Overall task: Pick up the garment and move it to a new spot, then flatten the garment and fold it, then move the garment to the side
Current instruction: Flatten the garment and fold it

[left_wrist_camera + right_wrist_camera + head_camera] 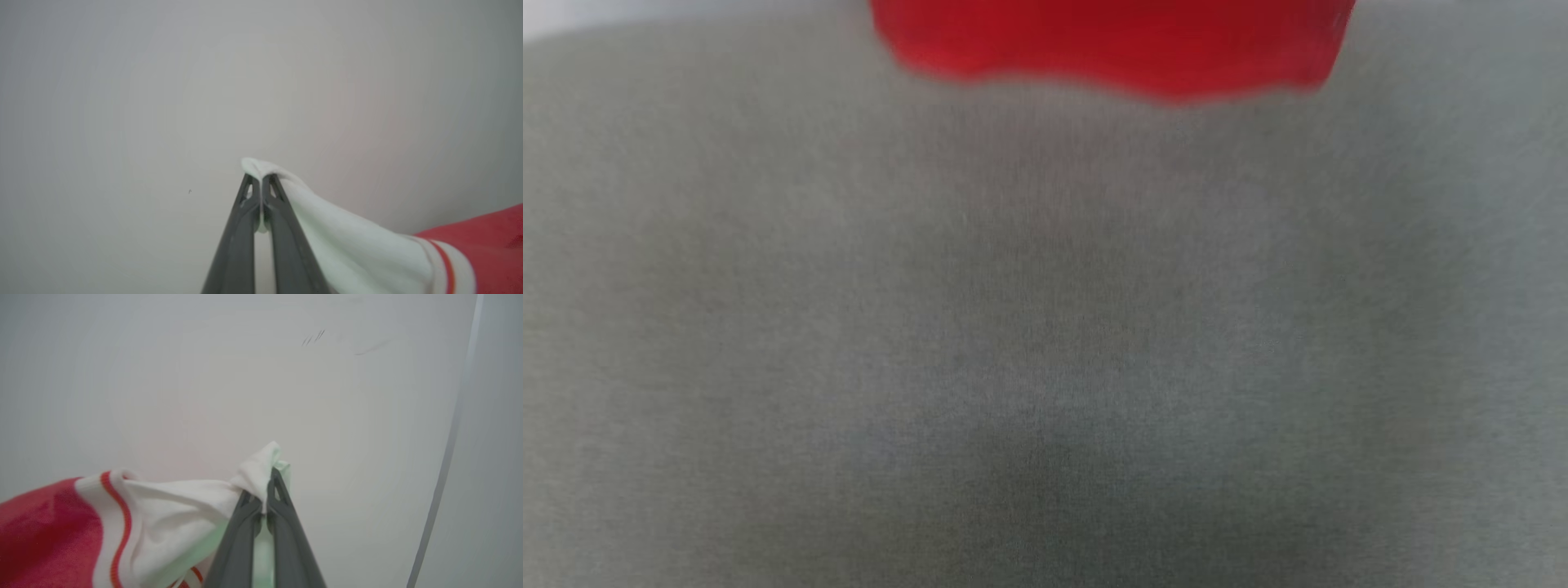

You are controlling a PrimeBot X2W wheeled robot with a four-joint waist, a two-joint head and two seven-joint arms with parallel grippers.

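Room across grey surface (1045,327); garment (1111,41) at far edge.

Blurred plain grey surface (1045,343)

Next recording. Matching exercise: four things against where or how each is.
1. left pincer
2. right pincer
3. garment
4. grey surface

A. blurred red at the head view's top edge
B. shut on white fabric, red at its view's right
C. spreads across the head view's lower part
D. shut on white fabric, red at its view's left

Pairs: 1-B, 2-D, 3-A, 4-C
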